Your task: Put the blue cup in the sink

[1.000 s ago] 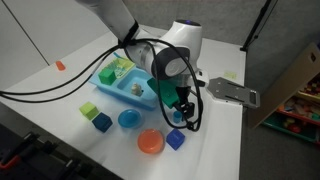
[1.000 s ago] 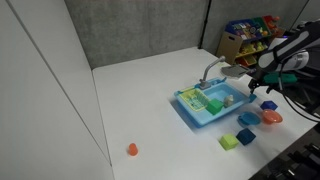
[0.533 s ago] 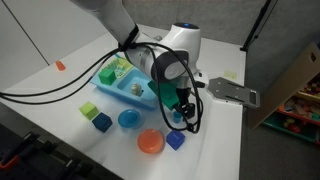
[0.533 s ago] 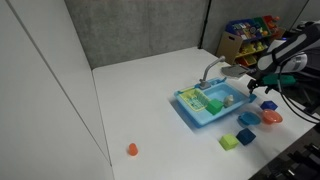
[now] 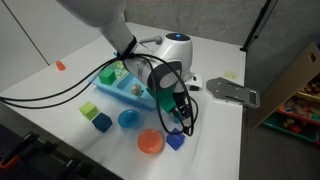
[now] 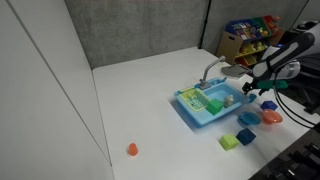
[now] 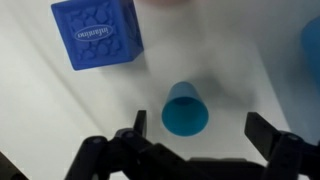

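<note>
The blue cup (image 7: 185, 110) stands upright on the white table, mouth up, small and round. My gripper (image 7: 200, 130) is open just above it, one finger to its left and the other (image 7: 268, 132) well to its right, neither touching it. In both exterior views the gripper (image 5: 178, 113) (image 6: 256, 89) hangs low over the table and in the first it hides the cup, except for a bit that shows between the fingers. The light-blue sink (image 5: 124, 86) (image 6: 210, 104) with its grey faucet (image 6: 210, 71) holds green and yellow toys and lies beside the gripper.
A blue cube (image 7: 97, 33) (image 5: 175, 140) sits close to the cup. An orange plate (image 5: 150, 142), a flat blue dish (image 5: 128, 119), another blue cube (image 5: 101, 122) and a green block (image 5: 89, 109) lie along the table's front. A grey flat tool (image 5: 226, 92) lies further back.
The arm has come down and shifted slightly toward the table's front edge, bringing the open gripper lower over the cup. The toys have not moved.
</note>
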You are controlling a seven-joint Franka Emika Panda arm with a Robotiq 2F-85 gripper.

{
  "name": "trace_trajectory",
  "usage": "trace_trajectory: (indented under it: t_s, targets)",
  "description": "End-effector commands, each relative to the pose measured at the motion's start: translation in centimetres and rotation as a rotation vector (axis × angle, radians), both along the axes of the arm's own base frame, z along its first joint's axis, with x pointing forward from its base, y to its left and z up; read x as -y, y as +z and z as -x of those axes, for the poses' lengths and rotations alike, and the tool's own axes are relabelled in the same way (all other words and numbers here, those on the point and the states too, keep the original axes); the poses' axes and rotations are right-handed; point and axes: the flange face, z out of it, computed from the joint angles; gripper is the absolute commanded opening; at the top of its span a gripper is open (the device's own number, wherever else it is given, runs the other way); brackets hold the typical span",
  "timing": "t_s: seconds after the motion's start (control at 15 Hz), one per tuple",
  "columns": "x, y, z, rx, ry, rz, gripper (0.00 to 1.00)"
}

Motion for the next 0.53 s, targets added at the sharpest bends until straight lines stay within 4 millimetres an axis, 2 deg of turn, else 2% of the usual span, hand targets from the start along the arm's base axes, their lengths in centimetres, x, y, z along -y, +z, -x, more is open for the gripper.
trace_trajectory:
  t_s: [0.0,0.13,0.2,0.27,0.4,0.47]
  targets:
    - [0.7,-0.8,-1.0,0.029,0.02,0.005,1.0]
    - [0.9,-1.3,-1.1,0.029,0.019,0.01,1.0]
    - [1.0,-1.5,-1.2,0.024,0.02,0.01,0.95]
    - [1.1,-1.7,-1.2,0.022,0.02,0.011,0.74]
    - [1.2,-1.9,-1.3,0.018,0.02,0.014,0.68]
    - [1.3,-2.0,-1.4,0.014,0.019,0.015,0.62]
